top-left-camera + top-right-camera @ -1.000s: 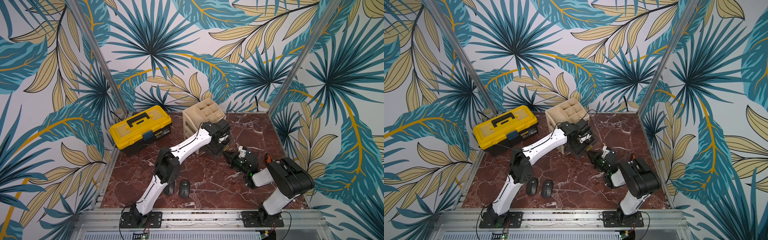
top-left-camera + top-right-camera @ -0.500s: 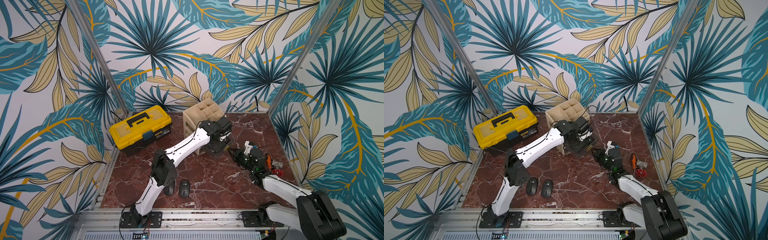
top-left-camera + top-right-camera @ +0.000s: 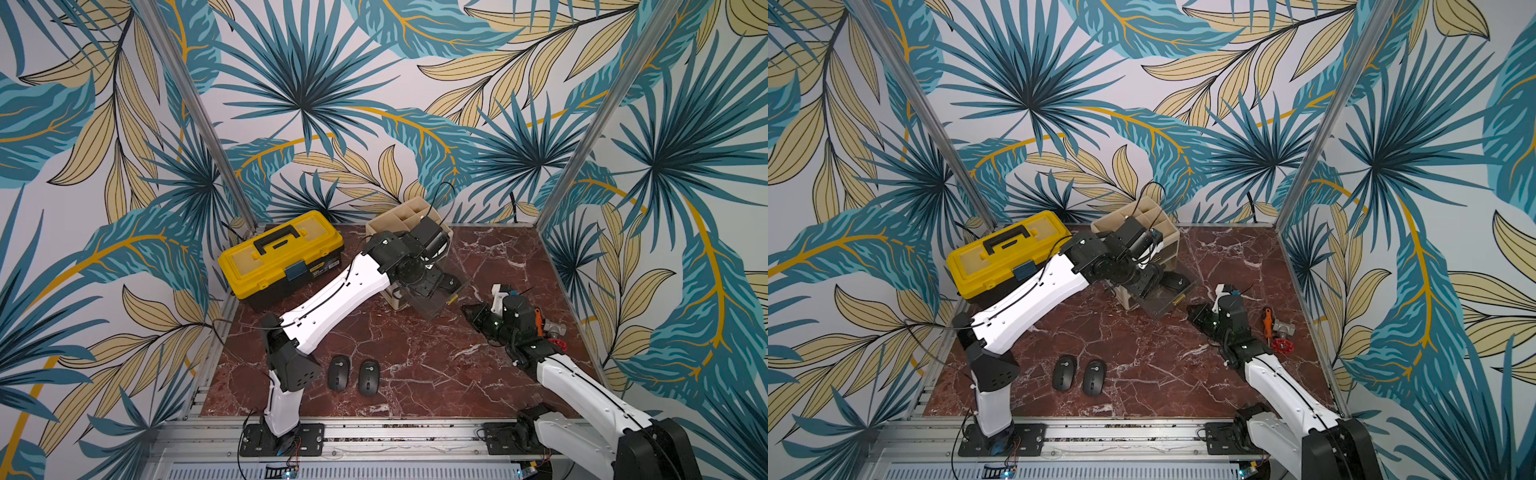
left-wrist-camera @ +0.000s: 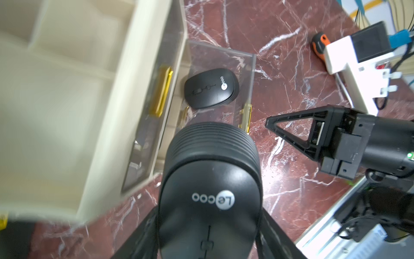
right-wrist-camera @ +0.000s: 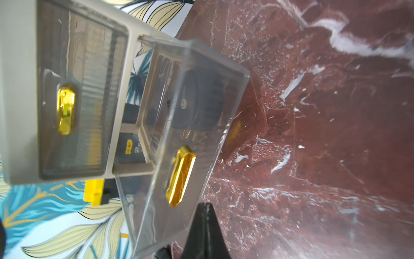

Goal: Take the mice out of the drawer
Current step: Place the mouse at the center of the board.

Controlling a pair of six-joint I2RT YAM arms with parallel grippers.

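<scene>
Since a second ago, the right arm has been raised and drawn back slightly from the clear drawer (image 3: pixel 436 309), which is pulled out of the beige organizer (image 3: pixel 390 220). The right fingers (image 5: pixel 205 231) are pressed together with nothing between them, and their tip is held just short of the drawer's gold-handled front. A held mouse (image 4: pixel 210 201) is gripped between the left fingers (image 4: pixel 268 226), above the drawer. A second mouse (image 4: pixel 211 88) is seen lying inside the drawer. A third mouse (image 3: pixel 338 372) and a fourth mouse (image 3: pixel 369 376) are laid side by side on the tabletop (image 3: pixel 436 374), near the left arm's base.
</scene>
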